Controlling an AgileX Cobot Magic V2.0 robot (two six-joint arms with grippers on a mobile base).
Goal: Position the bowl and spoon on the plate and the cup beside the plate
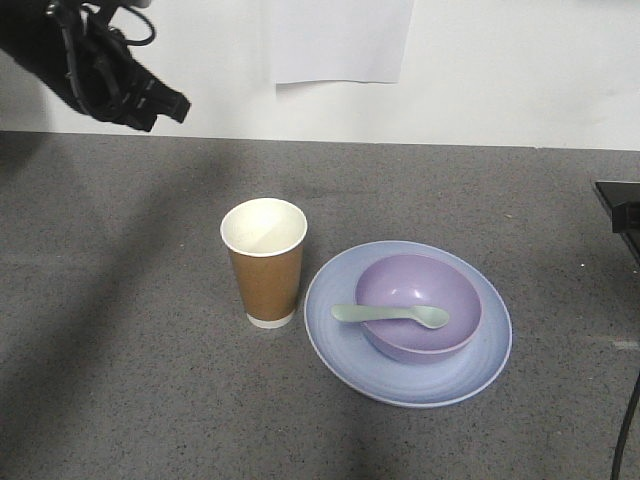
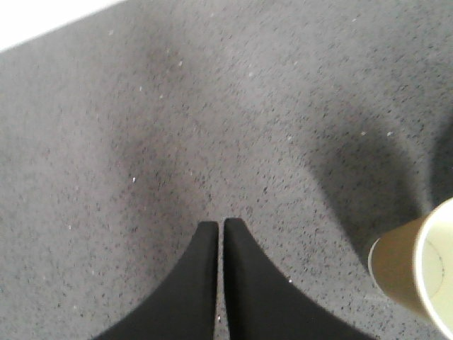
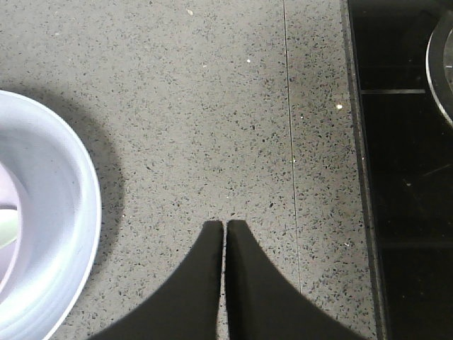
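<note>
The pale blue plate (image 1: 408, 322) lies on the grey counter with the lavender bowl (image 1: 417, 305) standing on it. The mint-green spoon (image 1: 390, 315) rests in the bowl with its handle sticking out over the left rim. The brown paper cup (image 1: 264, 262) stands upright just left of the plate. My left gripper (image 2: 221, 224) is shut and empty above bare counter, with the cup (image 2: 417, 269) at its lower right. My right gripper (image 3: 225, 224) is shut and empty over the counter, right of the plate (image 3: 49, 227). In the front view the left arm (image 1: 100, 70) hangs at the upper left.
A black appliance (image 3: 403, 177) with a glass surface lies right of the right gripper, and its corner (image 1: 620, 210) shows at the front view's right edge. A white sheet of paper (image 1: 340, 40) hangs on the back wall.
</note>
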